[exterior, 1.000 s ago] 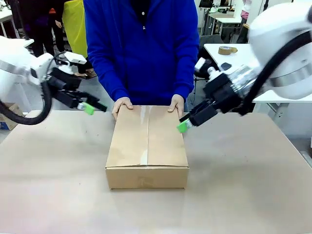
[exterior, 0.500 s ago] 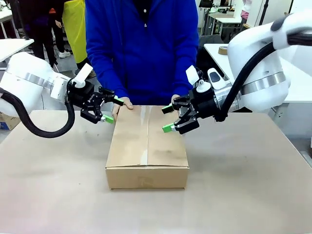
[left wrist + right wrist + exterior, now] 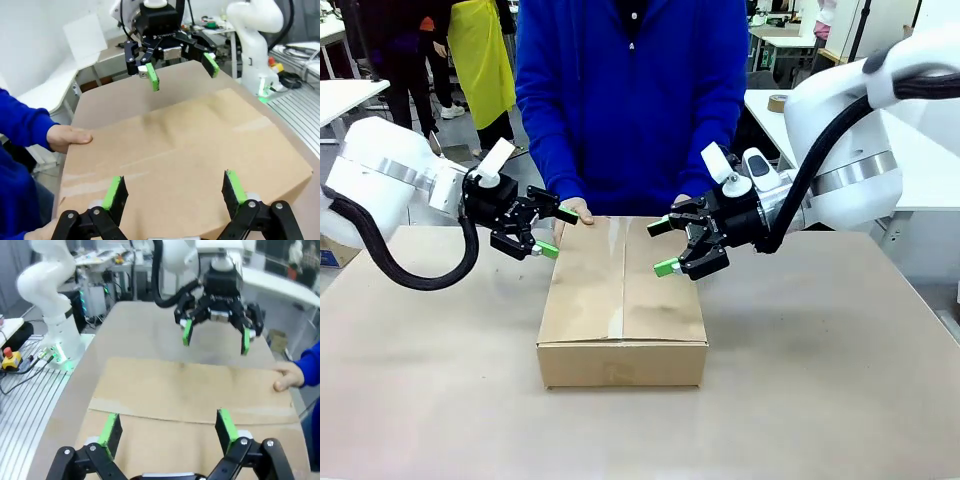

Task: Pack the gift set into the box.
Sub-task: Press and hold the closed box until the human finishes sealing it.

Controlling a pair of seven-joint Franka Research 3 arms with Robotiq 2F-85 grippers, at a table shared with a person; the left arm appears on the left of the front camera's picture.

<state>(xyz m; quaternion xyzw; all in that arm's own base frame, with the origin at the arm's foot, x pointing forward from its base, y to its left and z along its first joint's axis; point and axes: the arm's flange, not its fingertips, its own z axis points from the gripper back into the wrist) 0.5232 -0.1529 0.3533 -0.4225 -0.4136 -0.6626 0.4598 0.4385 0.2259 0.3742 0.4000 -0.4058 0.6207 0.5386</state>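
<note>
**Front view.** Box [image 3: 623,300] sits mid-tabletop [image 3: 440,400], flaps down, contents hidden. A glossy strip runs along the seam, possibly tape. Left tool [image 3: 556,232] and right tool [image 3: 662,246] hover over the far corners of the lid, both spread wide and empty. A person's hand [image 3: 575,210] rests on the far edge, just beside the left tool. The other hand is mostly hidden behind the right tool.
Risk: either tool dropping or clenching here could nip fingers.

**Left wrist view.** Own pads [image 3: 114,192] stand apart with nothing between them and the lid [image 3: 190,145] below. The hand [image 3: 70,137] lies flat on the lid's edge. The right tool [image 3: 181,71] faces in from across the box.
Risk: the tools point at each other, so if both push inward together they could collide over the seam.

**Right wrist view.** Own pads [image 3: 110,427] are spread above the lid [image 3: 190,395], with the left tool [image 3: 216,338] opposite and fingertips [image 3: 287,377] on the edge.
Risk: the box looks wider than the tool's spread, so a pinch across it would likely fail. A hard press on one flap could cave it in or skid the box.
</note>
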